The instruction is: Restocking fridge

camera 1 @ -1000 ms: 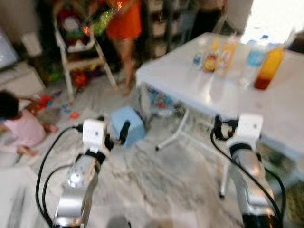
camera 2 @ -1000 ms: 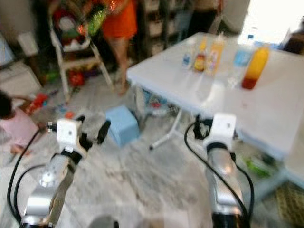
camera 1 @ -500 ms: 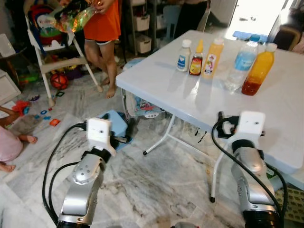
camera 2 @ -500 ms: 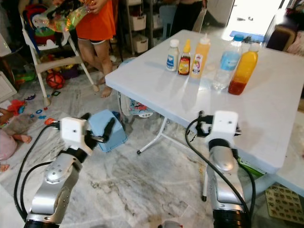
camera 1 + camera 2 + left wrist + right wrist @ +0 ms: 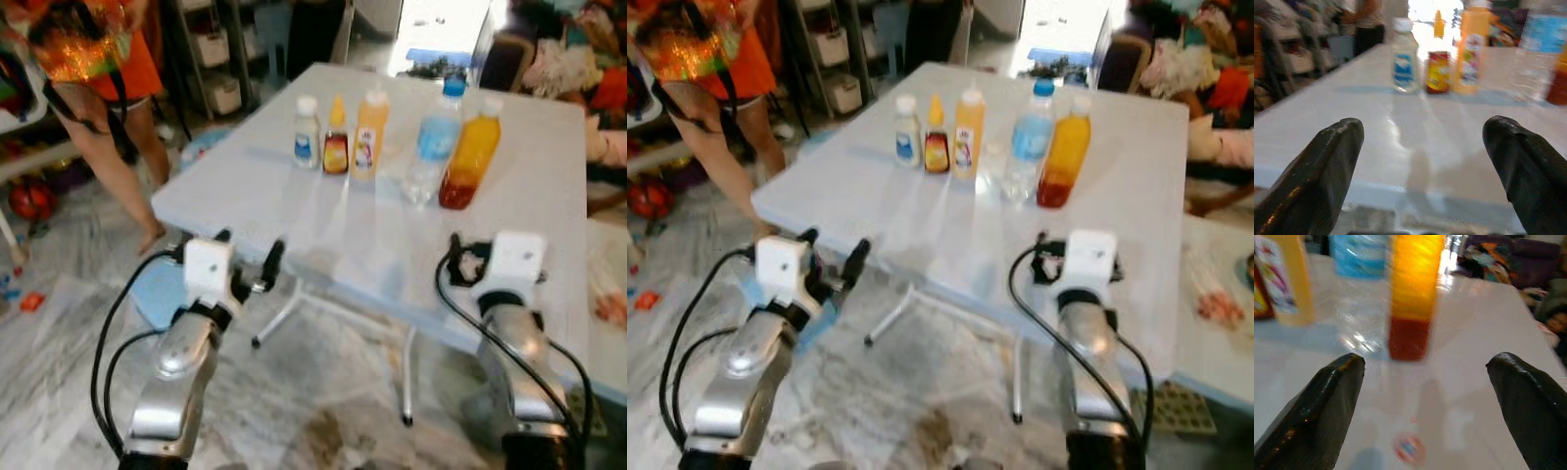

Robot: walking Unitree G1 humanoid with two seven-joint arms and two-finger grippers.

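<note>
- The left claw [image 5: 1420, 166] is spread wide and holds nothing, hovering at the near edge of the white table [image 5: 294, 211].
- The right claw [image 5: 1425, 401] is also wide apart and empty, above the table facing an orange-and-red juice bottle [image 5: 469, 163].
- Five bottles stand in a row on the table: a small white-capped bottle [image 5: 308, 132], a small sauce bottle [image 5: 336, 137], a tall yellow bottle [image 5: 368, 133], a clear water bottle [image 5: 432, 137], then the juice.
- A person in orange [image 5: 93, 69] stands beyond the table's left corner.

Both arms reach forward, left hand [image 5: 1420, 161] and right hand [image 5: 1425, 401] spread wide, holding nothing.
</note>
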